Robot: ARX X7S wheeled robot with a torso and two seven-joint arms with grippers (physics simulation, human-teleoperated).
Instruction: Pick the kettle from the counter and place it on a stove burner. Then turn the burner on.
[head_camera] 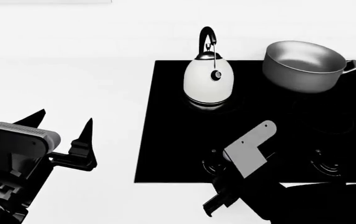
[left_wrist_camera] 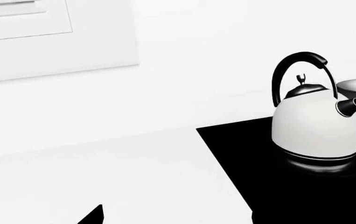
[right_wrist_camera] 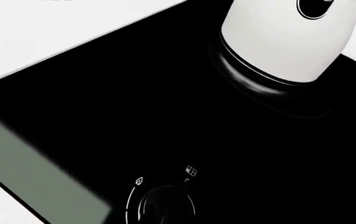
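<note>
One white egg-shaped kettle [head_camera: 209, 79] with a black arched handle stands upright on the glossy black glass cooktop [head_camera: 171, 140], upper centre of the head frame.
Left hand [head_camera: 62, 128] hovers open over the white surface [head_camera: 59, 84], lower left; right hand [head_camera: 218, 198] sits low by a round dial [right_wrist_camera: 165, 205], its state I cannot tell; a grey steel saucepan [head_camera: 302, 65] stands beside the kettle.

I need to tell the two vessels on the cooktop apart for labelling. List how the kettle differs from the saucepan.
The kettle is white and egg-shaped with a closed top; the saucepan is grey steel and open. The kettle carries a tall black arched handle over its lid; the saucepan has a short handle at its side. The kettle stands upright at the rear left of the cooktop; the saucepan stands level, at the rear right. Both rest on the black glass.
</note>
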